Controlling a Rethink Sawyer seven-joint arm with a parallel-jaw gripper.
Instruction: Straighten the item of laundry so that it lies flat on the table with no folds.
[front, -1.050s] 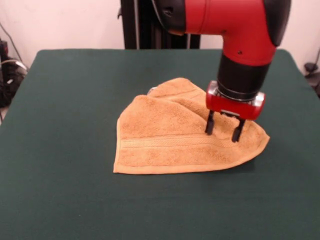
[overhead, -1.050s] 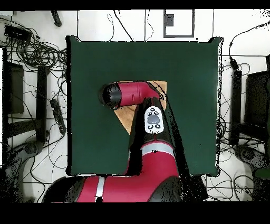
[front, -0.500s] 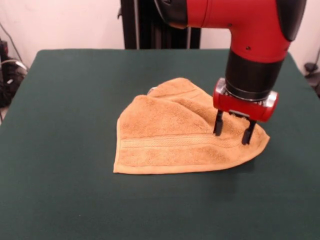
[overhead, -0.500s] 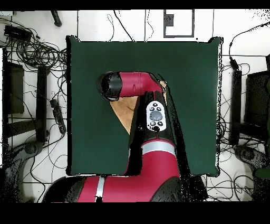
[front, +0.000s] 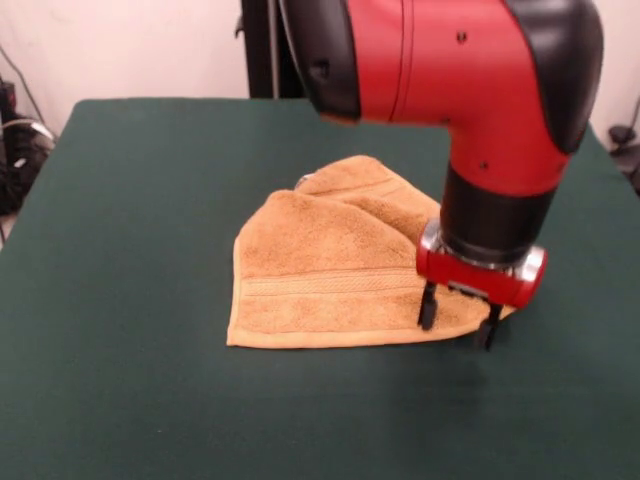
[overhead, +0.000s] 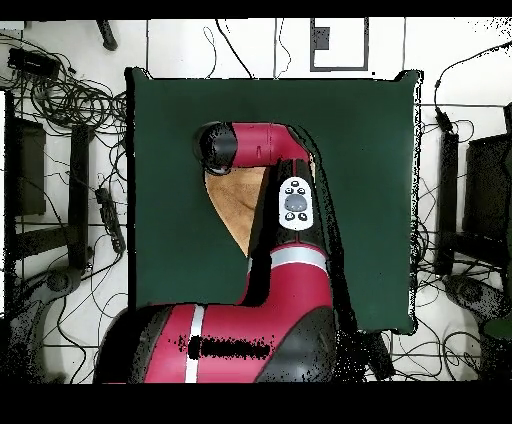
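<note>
The washcloth lies near the middle of the table, folded over itself into a rough triangle rather than spread flat. We see one straight hemmed edge running along the side of the washcloth nearest the front camera, with a flat woven band just above and parallel to that edge. From the band, the folded layers rise toward a rounded peak at the washcloth's far side, and a diagonal crease runs down from that peak toward the gripper. We note a small pale item, likely a tag, showing at the washcloth's far upper edge. The gripper hangs at the washcloth's pointed corner, on the right in the front view. Its two dark fingers are spread apart with nothing between them: one stands over the hemmed edge of the washcloth, the other just past the corner, over bare table. We cannot tell whether the fingertips touch the cloth. In the overhead view, the arm covers most of the washcloth, leaving only a tan wedge exposed beside it.
</note>
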